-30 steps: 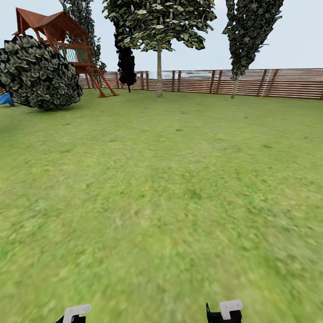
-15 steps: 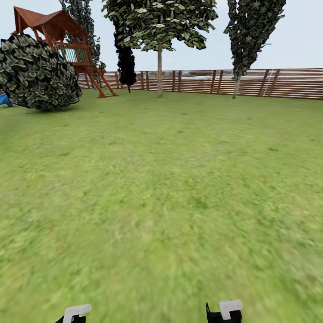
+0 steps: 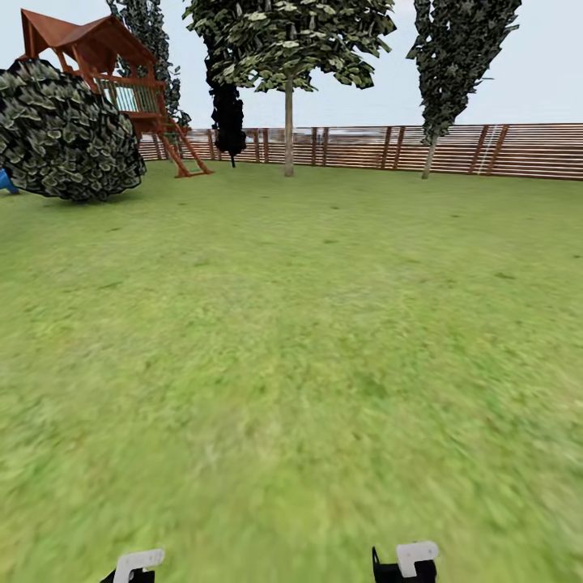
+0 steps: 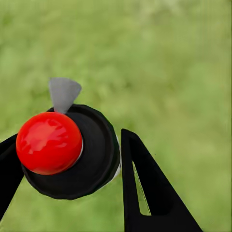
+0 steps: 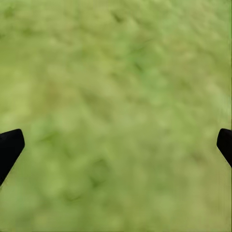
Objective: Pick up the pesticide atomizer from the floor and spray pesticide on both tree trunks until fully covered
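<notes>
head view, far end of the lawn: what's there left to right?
Round bush → wooden playhouse → thin black tree → pale-trunked tree → second pale-trunked tree, with the slatted fence running behind them to the right edge.

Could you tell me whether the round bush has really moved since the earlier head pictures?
No. The bush slid slightly left, but so did the playhouse, while the fence and trees drifted too: the camera moved.
</notes>
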`<state>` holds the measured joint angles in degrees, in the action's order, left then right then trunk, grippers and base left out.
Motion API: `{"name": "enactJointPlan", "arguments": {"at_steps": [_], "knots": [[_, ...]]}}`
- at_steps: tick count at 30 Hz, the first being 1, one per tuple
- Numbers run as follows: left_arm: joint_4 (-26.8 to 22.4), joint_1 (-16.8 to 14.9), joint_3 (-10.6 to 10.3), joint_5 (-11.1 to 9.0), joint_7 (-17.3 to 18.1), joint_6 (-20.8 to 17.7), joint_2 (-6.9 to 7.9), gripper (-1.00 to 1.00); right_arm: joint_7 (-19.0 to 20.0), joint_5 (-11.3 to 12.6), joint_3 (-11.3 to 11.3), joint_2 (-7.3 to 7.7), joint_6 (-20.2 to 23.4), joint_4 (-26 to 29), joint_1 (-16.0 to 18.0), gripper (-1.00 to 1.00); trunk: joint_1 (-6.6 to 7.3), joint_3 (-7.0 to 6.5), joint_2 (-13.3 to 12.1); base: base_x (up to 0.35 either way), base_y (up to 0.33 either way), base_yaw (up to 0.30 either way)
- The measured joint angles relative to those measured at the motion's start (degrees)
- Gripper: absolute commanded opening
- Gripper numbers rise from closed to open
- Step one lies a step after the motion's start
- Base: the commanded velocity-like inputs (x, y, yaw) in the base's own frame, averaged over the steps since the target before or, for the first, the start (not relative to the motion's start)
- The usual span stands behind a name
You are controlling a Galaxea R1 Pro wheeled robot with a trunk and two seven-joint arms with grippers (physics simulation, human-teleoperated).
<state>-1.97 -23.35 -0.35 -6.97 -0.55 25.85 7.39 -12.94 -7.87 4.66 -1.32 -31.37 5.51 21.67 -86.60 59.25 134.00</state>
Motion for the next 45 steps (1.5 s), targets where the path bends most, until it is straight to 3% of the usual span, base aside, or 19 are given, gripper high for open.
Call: {"name": "enactJointPlan", "arguments": {"at_steps": [45], "knots": [[0.0, 0.0, 0.0, 0.1, 0.0, -0.1, -0.09, -1.00, 0.0, 0.0, 0.1, -0.09, -0.1, 0.1, 0.0, 1.00, 0.00, 0.00, 0.0, 0.339, 0.048, -0.029]]}}
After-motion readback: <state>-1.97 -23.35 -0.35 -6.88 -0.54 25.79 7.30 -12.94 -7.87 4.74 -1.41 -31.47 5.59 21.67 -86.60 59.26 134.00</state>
